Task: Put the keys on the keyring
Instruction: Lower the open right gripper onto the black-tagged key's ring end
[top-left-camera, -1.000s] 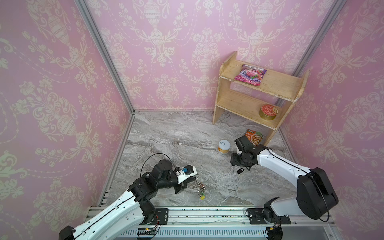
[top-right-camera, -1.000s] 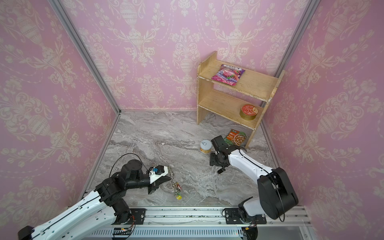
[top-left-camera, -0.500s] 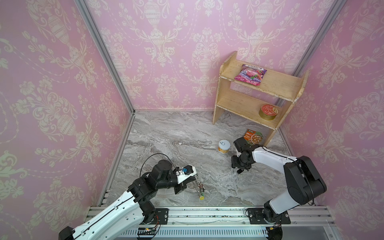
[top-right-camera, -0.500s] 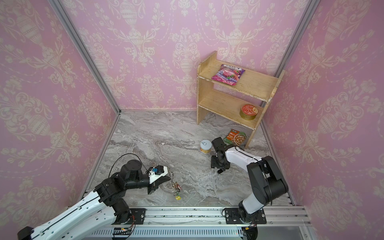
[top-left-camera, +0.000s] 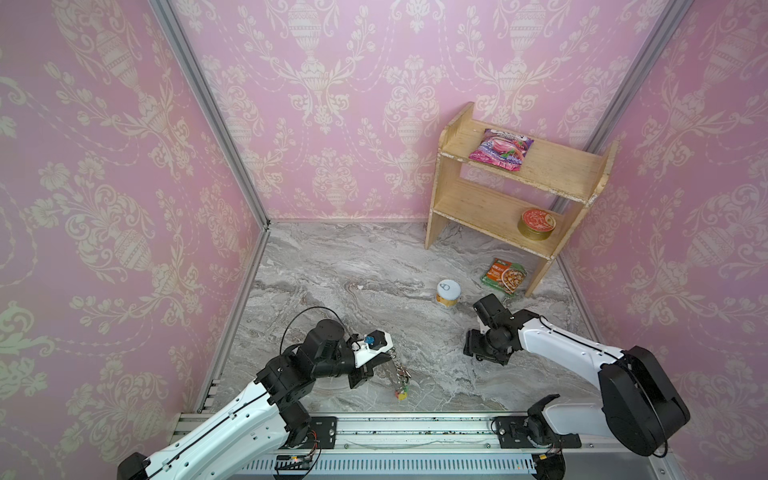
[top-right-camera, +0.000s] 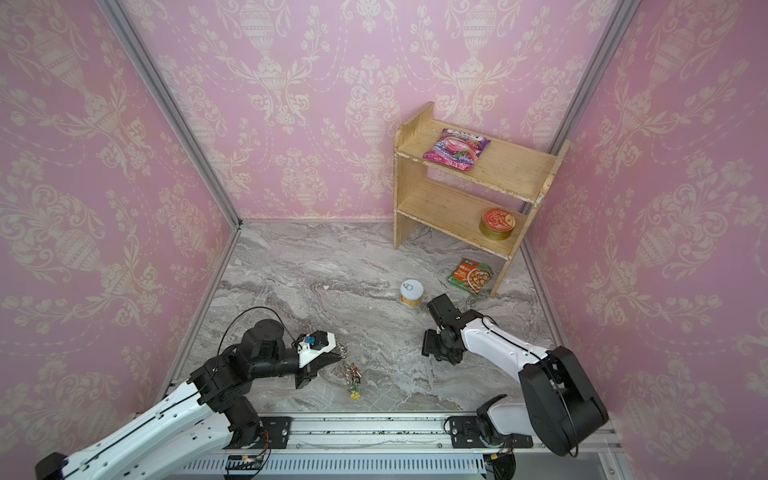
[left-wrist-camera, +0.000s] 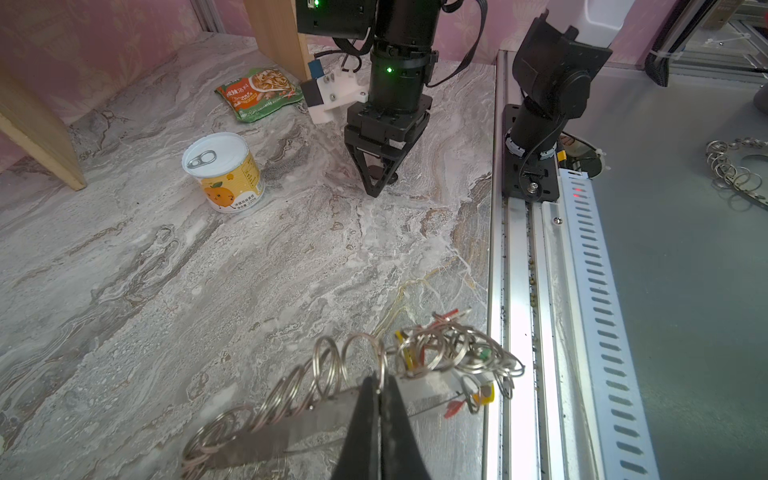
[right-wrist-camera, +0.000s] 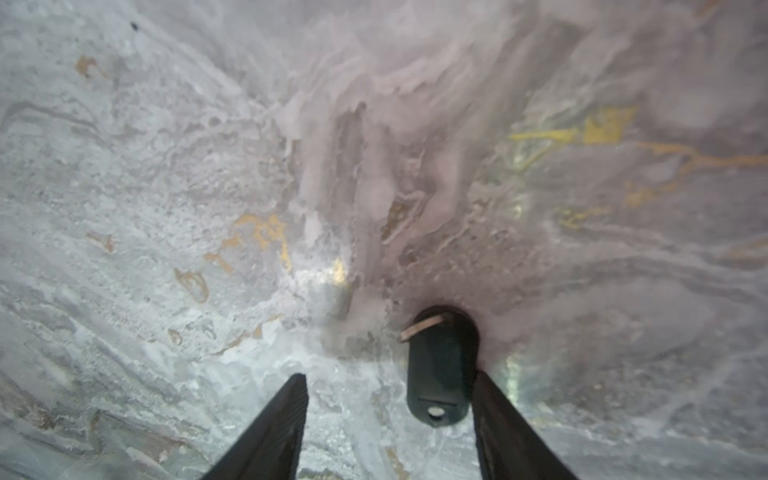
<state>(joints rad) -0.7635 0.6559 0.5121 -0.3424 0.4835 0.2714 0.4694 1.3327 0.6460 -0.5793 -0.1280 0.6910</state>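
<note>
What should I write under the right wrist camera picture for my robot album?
Open right gripper straddles the black key lying flat on the marble table, close beside one finger.

Can't find the key (right-wrist-camera: 440, 374) in either top view, buried as it is under the right tool (top-left-camera: 484, 354) at 4 o'clock on the tabletop (top-left-camera: 353, 266). From the right wrist, sharp enough on the black head, smeared at the short metal end, with soft blur over the marble beyond. Cropped by the frame edge there: both fingers (right-wrist-camera: 266, 436). From the left wrist, part of the keyring (left-wrist-camera: 432, 353) hidden behind the left tool (left-wrist-camera: 379, 380), itself cut by the edge. Too small in both top views to pick its parts apart — just a glinting tangle near 6 o'clock.
</note>
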